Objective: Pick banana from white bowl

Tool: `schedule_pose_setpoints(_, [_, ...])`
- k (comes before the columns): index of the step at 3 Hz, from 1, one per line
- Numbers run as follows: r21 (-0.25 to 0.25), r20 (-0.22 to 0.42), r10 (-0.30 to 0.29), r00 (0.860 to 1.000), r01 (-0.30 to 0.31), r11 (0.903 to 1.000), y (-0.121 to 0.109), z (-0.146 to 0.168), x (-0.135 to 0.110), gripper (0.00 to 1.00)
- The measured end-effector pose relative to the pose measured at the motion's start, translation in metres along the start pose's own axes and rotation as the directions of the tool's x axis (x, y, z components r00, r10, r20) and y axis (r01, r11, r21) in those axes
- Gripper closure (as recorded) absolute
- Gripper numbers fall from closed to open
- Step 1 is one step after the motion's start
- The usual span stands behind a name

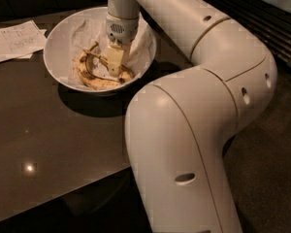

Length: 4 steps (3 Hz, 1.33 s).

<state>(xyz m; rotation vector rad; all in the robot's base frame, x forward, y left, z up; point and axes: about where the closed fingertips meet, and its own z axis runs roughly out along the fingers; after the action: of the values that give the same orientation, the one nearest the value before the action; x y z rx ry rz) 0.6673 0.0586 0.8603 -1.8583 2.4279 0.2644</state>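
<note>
The white bowl [52, 64] stands on the dark table at the upper left. In it lies the banana [93, 81], slim, yellow with dark brown streaks, curved along the bottom, its thin stem rising toward the left. My gripper [115, 68] reaches straight down into the bowl from above and sits low on the right part of the banana, touching or nearly touching it. A crumpled white liner [85, 30] covers the bowl's far inner wall.
White paper sheets [14, 40] lie on the table left of the bowl. The glossy dark table [63, 144] runs toward me. My large white arm [199, 130] fills the right half of the view. Dark slatted furniture [262, 18] stands at the far right.
</note>
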Motion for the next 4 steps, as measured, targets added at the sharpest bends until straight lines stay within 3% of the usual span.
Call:
schedule_pose_setpoints(1, [0.000,0.000,0.000,1.000,0.000,1.0000,0.0000,0.0000,0.0000,0.43])
schedule_pose_setpoints(2, [0.000,0.000,0.000,1.000,0.000,1.0000,0.0000,0.0000,0.0000,0.36])
schedule_pose_setpoints(3, [0.000,0.000,0.000,1.000,0.000,1.0000,0.0000,0.0000,0.0000,0.37])
schedule_pose_setpoints(4, [-0.012,-0.014,0.007,1.000,-0.007,0.9999,-0.0005,0.0062,0.0051,0.55])
